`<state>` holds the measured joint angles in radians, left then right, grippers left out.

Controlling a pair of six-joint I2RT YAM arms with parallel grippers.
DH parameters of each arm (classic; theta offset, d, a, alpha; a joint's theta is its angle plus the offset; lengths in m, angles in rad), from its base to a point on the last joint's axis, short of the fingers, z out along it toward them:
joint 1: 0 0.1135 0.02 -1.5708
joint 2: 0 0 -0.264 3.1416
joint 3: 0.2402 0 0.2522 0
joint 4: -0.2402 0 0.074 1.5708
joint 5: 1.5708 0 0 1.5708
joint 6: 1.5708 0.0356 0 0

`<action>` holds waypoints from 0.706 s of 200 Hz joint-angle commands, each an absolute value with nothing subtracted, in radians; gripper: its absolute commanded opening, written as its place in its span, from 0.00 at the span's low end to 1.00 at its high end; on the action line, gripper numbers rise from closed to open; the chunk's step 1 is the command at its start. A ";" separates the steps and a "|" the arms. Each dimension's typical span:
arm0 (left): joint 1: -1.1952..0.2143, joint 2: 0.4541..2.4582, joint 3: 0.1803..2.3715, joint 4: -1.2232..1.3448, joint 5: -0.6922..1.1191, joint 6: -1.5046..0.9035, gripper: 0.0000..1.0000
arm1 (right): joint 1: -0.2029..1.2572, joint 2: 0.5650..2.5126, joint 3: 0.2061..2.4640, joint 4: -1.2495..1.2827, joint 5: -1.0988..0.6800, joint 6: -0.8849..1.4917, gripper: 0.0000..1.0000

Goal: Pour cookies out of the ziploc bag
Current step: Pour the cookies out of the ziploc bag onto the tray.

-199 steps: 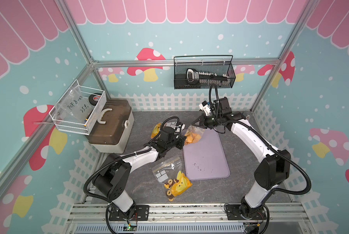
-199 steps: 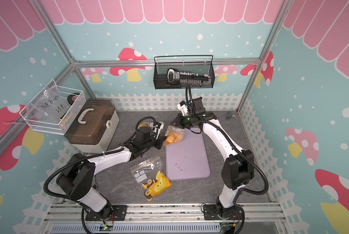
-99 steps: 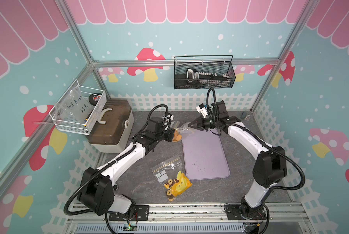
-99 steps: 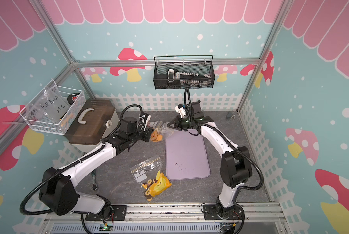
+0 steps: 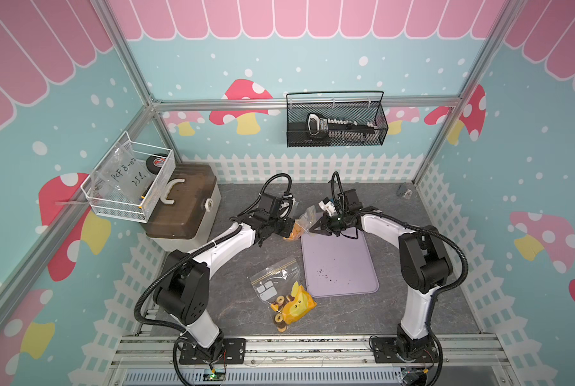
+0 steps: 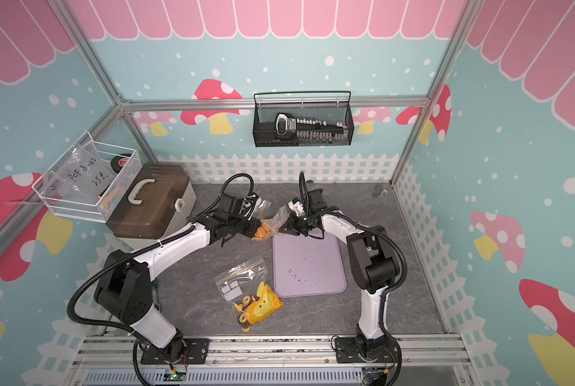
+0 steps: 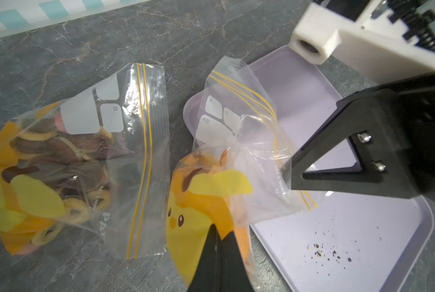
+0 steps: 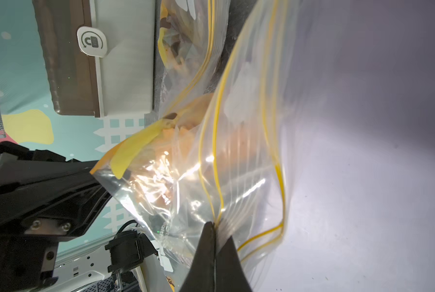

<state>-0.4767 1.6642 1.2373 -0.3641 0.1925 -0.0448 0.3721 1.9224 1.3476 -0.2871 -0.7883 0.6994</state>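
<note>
In both top views the grey marble-look table (image 5: 346, 317) carries a flat lavender plastic tray (image 5: 339, 264) near its centre. A 2nd clear zip bag with brown ring biscuits (image 5: 284, 294) lies at the tray's 8 o'clock. The clear ziploc bag with yellow chick print (image 5: 304, 217) hangs over the tray's 11 o'clock corner, between the 2 arms. The left gripper (image 7: 217, 232) is clamped on its printed bottom, and the right gripper (image 8: 212, 227) is clamped on its yellow zip edge. The orange cookies (image 6: 262, 232) sit inside the bag, close to the left jaws.
</note>
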 commanded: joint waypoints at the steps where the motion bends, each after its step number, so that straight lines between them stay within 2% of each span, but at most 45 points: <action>1: -0.481 1.644 1.261 -0.364 0.268 -0.018 0.00 | 0.361 1.831 1.312 -0.281 -0.745 0.689 0.01; 40: -0.504 1.686 1.287 -0.396 0.327 0.018 0.00 | 0.319 1.742 1.244 -0.275 -0.670 0.714 0.05; 57: -0.522 1.719 1.320 -0.397 0.343 0.026 0.00 | 0.291 1.719 1.229 -0.272 -0.648 0.733 0.13; 69: -0.533 1.742 1.346 -0.397 0.344 0.028 0.00 | 0.272 1.714 1.227 -0.271 -0.655 0.735 0.23; 79: -0.539 1.767 1.369 -0.397 0.347 0.030 0.00 | 0.259 1.705 1.219 -0.270 -0.650 0.736 0.41; 107: -0.541 1.848 1.441 -0.408 0.372 0.034 0.00 | 0.234 1.630 1.168 -0.276 -0.575 0.736 0.79; 123: -0.543 1.897 1.482 -0.428 0.399 0.034 0.00 | 0.223 1.592 1.144 -0.283 -0.553 0.729 0.89; 141: -0.543 1.937 1.509 -0.435 0.418 0.029 0.00 | 0.222 1.577 1.125 -0.297 -0.570 0.718 0.94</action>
